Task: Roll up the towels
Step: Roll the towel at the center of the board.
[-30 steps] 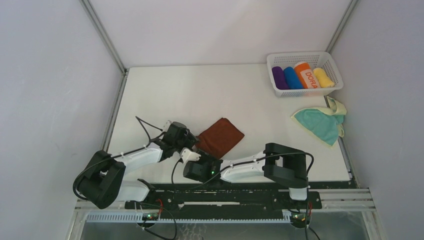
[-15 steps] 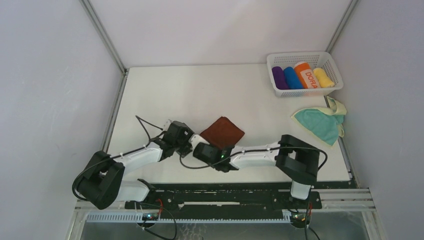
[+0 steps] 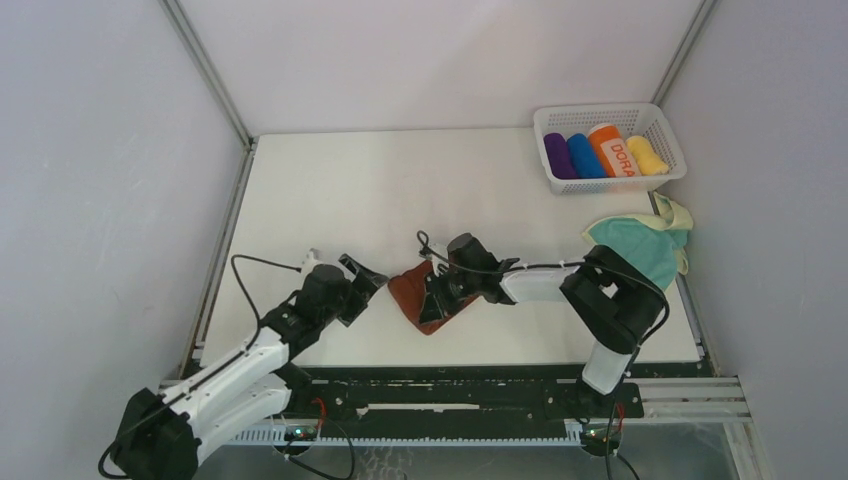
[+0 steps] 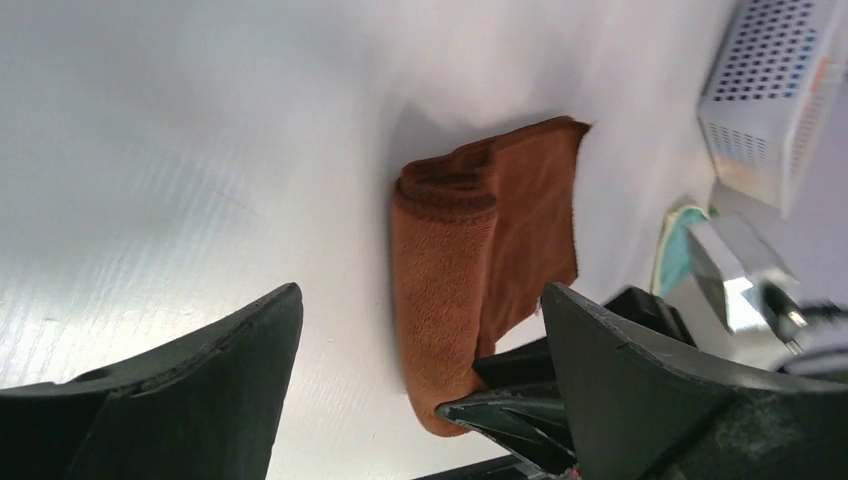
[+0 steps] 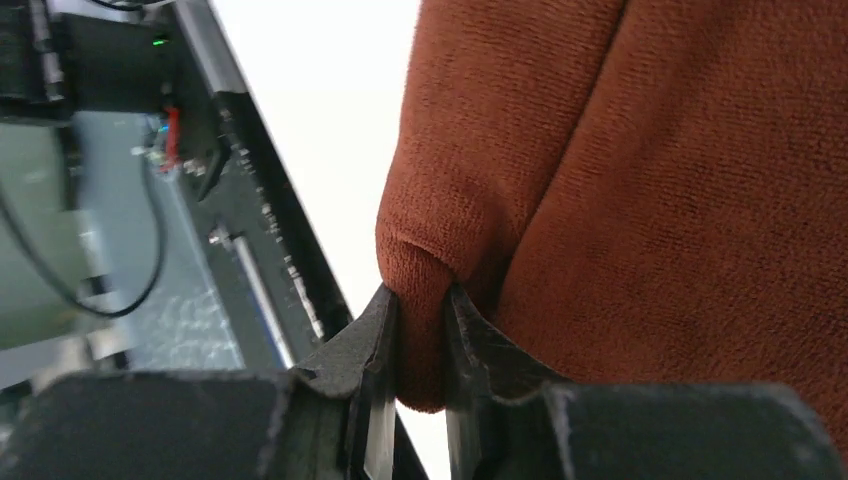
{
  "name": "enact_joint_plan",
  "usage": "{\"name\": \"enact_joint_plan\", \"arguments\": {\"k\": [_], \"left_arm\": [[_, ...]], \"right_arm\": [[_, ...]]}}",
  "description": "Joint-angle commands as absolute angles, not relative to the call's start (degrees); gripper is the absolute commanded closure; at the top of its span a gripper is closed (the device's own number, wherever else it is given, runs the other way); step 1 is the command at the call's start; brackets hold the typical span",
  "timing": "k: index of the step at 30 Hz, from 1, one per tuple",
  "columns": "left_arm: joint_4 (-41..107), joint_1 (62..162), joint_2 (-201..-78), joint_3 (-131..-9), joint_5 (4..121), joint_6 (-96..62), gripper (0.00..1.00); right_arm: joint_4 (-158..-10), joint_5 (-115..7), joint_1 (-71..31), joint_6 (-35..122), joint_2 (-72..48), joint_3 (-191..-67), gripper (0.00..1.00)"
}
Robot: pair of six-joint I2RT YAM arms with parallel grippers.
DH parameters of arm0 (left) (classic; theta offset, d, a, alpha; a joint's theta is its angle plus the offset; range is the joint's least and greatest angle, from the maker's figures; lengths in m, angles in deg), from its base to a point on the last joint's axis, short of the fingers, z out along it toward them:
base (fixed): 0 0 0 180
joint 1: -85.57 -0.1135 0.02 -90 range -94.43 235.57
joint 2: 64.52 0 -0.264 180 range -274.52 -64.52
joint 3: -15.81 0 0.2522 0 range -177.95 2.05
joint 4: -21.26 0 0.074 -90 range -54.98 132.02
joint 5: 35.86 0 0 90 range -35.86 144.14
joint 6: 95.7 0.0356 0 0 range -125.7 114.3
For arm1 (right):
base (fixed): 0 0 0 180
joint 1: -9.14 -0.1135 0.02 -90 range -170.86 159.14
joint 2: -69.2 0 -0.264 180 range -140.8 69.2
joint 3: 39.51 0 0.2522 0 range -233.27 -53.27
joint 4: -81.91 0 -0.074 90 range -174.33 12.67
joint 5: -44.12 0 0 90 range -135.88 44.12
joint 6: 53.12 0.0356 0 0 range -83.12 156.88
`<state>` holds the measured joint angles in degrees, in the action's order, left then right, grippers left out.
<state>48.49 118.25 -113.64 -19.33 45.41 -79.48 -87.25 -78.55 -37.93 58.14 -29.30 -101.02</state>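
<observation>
The rust-brown towel [image 3: 422, 303] lies bunched and partly folded over itself near the table's front middle. My right gripper [image 3: 438, 292] reaches from the right and is shut on a fold at the towel's near end; the pinch shows in the right wrist view [image 5: 420, 335], with the towel [image 5: 620, 180] filling about the right half of the frame. My left gripper [image 3: 362, 277] is open and empty just left of the towel, not touching it. In the left wrist view the towel [image 4: 480, 260] lies ahead between the open fingers [image 4: 200, 400]. The teal and cream towel [image 3: 640, 245] lies crumpled at the right edge.
A white basket [image 3: 612, 182] at the back right holds purple, blue, orange and yellow rolls. It also shows in the left wrist view [image 4: 770, 90]. The black rail [image 3: 450, 385] runs along the table's near edge. Grey walls enclose the left, right and back.
My right gripper turned nearly in place at the towel and closed on a fold. The towel went from flat to bunched. My left gripper drew back to the left.
</observation>
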Motion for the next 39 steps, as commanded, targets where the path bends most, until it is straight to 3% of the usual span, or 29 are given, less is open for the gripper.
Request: {"name": "enact_joint_plan", "arguments": {"k": [1,13,26,35,39], "left_arm": [[41.3,118.6,-109.0,-14.3,47.6,-77.3,0.06],[33.0,120.7,-120.0,-16.2,53.1,-78.5,0.13],[28.0,121.0,-134.9,-22.4,53.5,-77.5,0.22],[32.8,121.3,-138.5,-22.7,51.3,-80.6,0.54],[38.3,121.4,-138.3,-24.4,48.4,-80.3,0.64]], "right_arm": [[-103.7,-98.1,-33.5,71.5,-33.2,-96.9,1.00],[-126.9,-103.8,-26.7,89.6,-45.7,-89.0,0.97],[-124.2,-103.7,-25.5,89.4,-48.9,-90.2,0.93],[-107.4,-98.6,-26.6,79.9,-41.8,-93.9,0.85],[-94.1,-93.2,-28.6,72.2,-35.1,-97.3,0.73]]}}
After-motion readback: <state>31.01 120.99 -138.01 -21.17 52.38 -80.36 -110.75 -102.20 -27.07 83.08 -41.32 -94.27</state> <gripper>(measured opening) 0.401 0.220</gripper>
